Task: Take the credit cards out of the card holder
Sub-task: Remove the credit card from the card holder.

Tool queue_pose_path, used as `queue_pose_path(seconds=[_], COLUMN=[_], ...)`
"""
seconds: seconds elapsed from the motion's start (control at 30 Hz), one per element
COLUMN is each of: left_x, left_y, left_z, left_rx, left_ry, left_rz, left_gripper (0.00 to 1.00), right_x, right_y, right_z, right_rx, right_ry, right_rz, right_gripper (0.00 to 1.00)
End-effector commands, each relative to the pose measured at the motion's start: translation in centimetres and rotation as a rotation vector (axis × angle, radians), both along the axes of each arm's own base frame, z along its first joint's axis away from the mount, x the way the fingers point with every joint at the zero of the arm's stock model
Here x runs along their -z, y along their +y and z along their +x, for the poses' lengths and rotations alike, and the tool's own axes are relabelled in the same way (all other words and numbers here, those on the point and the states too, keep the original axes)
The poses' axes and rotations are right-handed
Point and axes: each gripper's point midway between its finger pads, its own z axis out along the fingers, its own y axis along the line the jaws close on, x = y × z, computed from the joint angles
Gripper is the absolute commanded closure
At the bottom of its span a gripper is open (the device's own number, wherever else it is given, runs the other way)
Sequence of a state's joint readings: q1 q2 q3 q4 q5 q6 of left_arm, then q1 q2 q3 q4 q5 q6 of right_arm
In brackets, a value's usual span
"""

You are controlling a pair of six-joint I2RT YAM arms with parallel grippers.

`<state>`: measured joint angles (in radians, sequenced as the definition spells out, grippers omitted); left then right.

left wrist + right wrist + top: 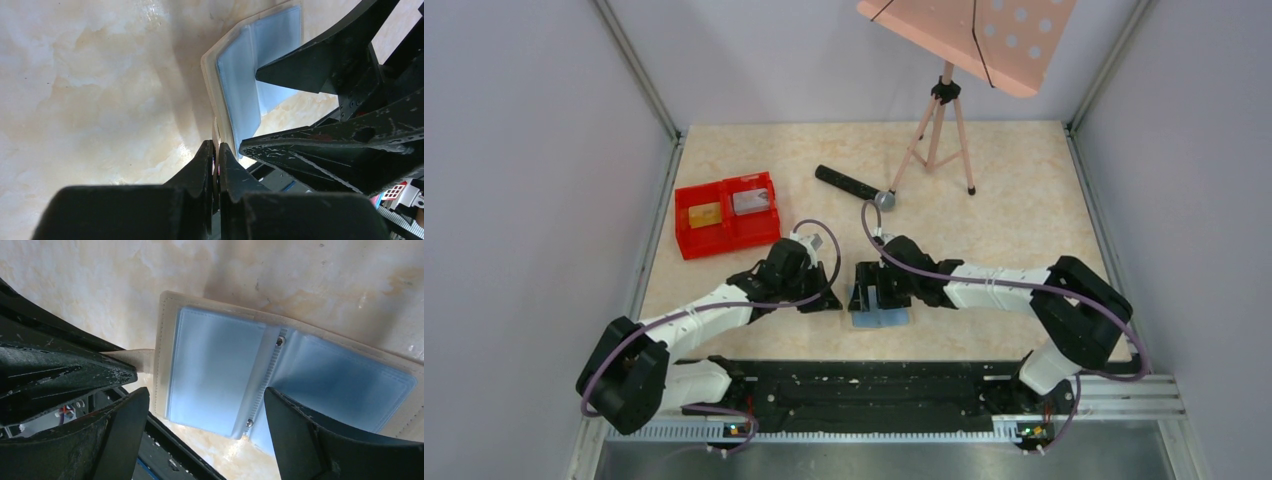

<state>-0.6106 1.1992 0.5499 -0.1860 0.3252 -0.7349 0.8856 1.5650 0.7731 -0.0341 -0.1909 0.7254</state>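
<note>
card holder [215, 370] lies open between wide right fingers [300, 440], left fingers [200, 172] pinching its edge.

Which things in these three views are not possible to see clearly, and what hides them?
- Top view: the card holder is mostly under the right gripper; its pockets are hidden.
- Left wrist view: the right gripper's fingers cover the holder's far panel.
- Right wrist view: a finger and the frame edge cut off the right panel's lower corner.
- Top view: print on the credit cards in the red tray is too small.
</note>
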Motion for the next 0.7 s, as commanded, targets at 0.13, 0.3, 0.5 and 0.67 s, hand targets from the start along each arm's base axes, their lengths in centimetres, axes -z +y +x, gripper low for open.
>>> queue_pose_path(seconds=[0.13, 0.3, 0.5, 0.67], left_x=[-1.94, -1.95, -1.94, -1.94], left_y=[-0.67, -0.55, -0.43, -0.36], left_z=[0.61, 0.54, 0.60, 0.64], left_rx=[0.001, 0.004, 0.001, 0.002], left_ry=[-0.061, -0.059, -0.062, -0.064], left_rz=[-0.053, -0.045, -0.037, -0.031], left_gripper=[1.00, 1.00, 1.00, 1.00], right_x=[-0.16, -0.01, -0.44, -0.82], right_y=[0.96, 0.81, 0.93, 0.73], right_z=[0.66, 0.70, 0.63, 0.65], right_rx=[-0.011, -0.010, -0.017, -0.011], right_ry=[-0.056, -0.066, -0.070, -0.080], right_rz=[-0.058, -0.077, -0.066, -0.062], right_gripper=[0.17, 0.21, 0.28, 0.29])
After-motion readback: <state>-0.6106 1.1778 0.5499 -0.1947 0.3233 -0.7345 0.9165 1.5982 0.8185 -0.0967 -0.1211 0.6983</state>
